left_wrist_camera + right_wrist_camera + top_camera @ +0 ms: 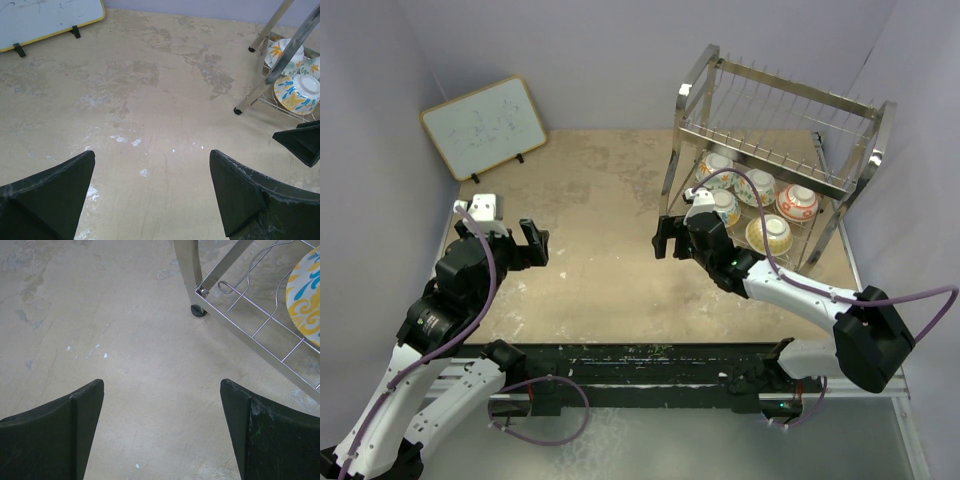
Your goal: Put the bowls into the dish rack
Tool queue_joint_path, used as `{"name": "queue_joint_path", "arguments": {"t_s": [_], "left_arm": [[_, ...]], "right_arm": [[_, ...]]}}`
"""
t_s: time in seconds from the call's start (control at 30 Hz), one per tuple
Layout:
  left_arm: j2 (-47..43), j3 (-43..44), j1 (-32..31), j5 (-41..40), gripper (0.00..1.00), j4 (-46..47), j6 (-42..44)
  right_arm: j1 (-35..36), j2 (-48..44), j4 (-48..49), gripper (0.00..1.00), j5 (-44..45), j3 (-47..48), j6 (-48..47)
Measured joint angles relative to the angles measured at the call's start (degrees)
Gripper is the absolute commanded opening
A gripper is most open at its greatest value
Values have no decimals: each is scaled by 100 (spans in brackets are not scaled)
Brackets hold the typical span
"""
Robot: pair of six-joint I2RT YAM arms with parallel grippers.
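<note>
Bowls (757, 187), five by my count, sit in the lower tier of the dish rack (775, 110) at right of the top view; none shows on the desk (600, 200). Loading looks finished. Left gripper (533, 243) and right gripper (666, 238) hang spread, empty.

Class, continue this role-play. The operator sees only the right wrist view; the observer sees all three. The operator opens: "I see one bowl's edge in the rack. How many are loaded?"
Observer: Five bowls, all on the lower tier of the rack.
Operator: Any bowls on the table?
Observer: None. Only a whiteboard stands at its far left corner.
Operator: What is the left hand doing?
Observer: The left hand is open above bare table, holding nothing.
</note>
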Motion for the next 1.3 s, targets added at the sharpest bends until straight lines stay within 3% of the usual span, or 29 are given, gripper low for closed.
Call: {"name": "queue_joint_path", "arguments": {"t_s": [1.3], "left_arm": [[-7, 0, 0, 0, 99, 2, 0]], "right_arm": [[0, -144, 129, 99, 7, -98, 0]]}}
